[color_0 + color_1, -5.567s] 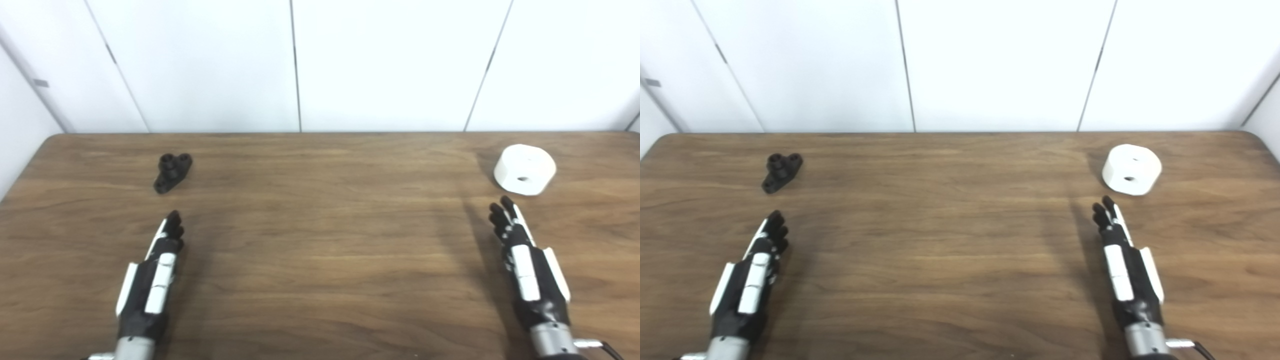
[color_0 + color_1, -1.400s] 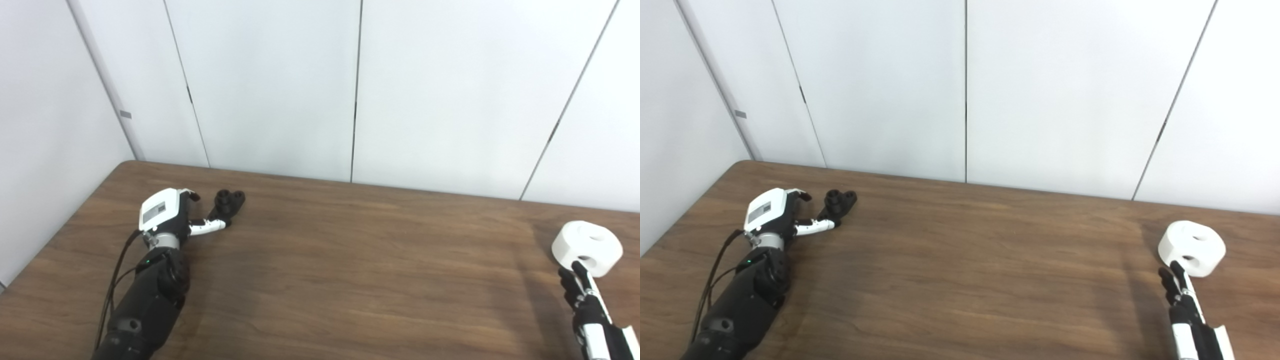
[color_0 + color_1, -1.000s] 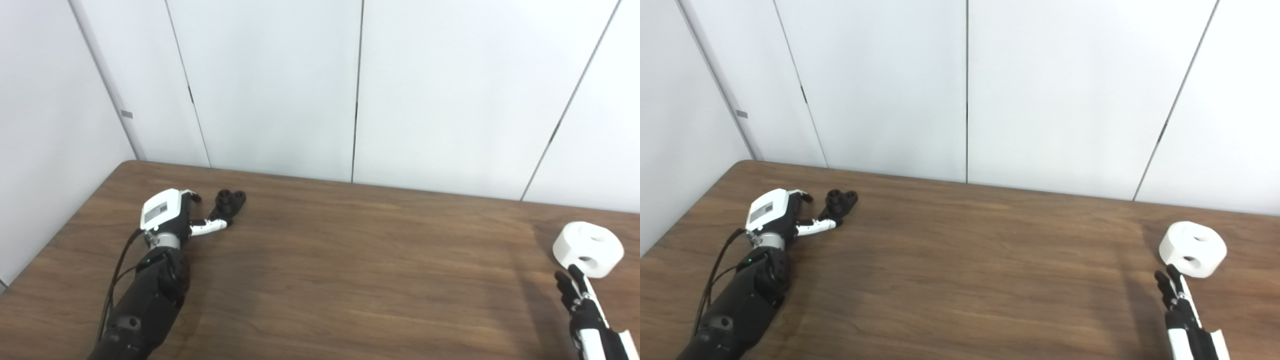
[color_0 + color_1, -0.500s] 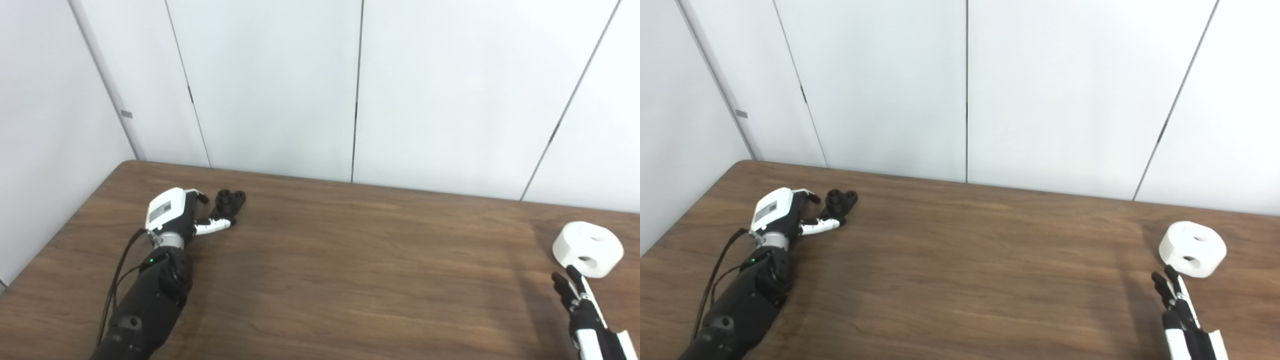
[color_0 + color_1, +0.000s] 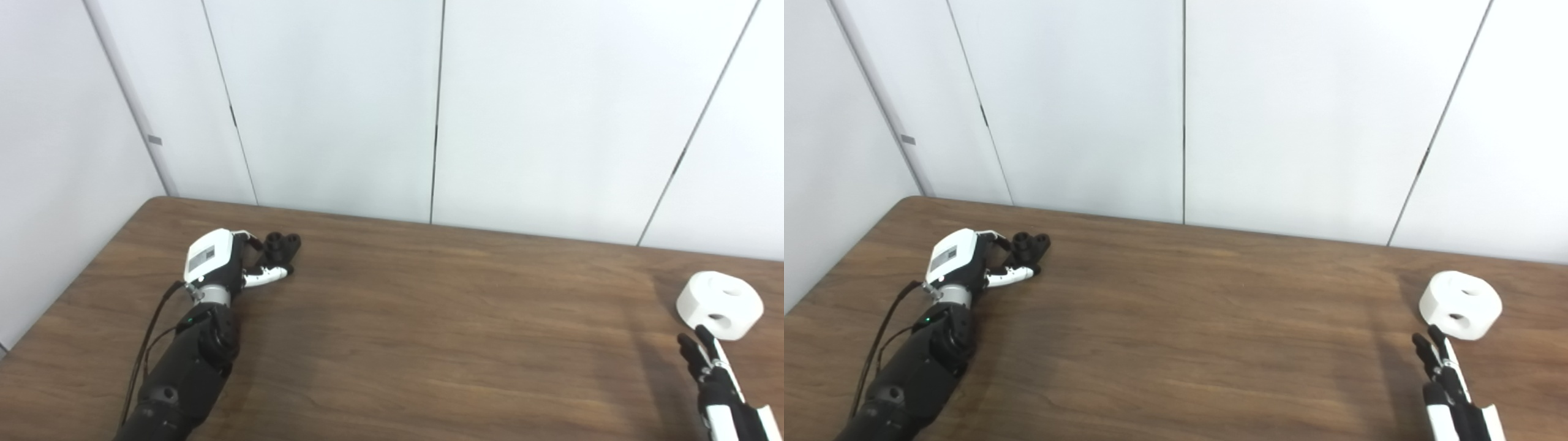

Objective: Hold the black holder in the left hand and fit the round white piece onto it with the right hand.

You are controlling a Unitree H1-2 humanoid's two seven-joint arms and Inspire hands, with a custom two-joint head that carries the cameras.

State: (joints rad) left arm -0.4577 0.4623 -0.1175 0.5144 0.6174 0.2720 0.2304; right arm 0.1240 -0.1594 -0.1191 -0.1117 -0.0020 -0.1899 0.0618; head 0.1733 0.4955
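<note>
— Where does your black holder [image 5: 280, 245] lie?
— On the worktop [image 5: 429, 318], far left, between the unclenched fingers and thumb of your left hand [image 5: 222, 264], which has slid closer since half a second ago.
— And the round white piece [image 5: 720, 305]?
— Far right, just beyond your right hand [image 5: 1448, 380], flat and empty.

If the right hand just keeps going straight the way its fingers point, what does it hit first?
Most likely the round white piece: the right hand lies flat with its fingers aimed at the near side, a fingertip overlapping its edge in view. Depth is hard to judge.
</note>
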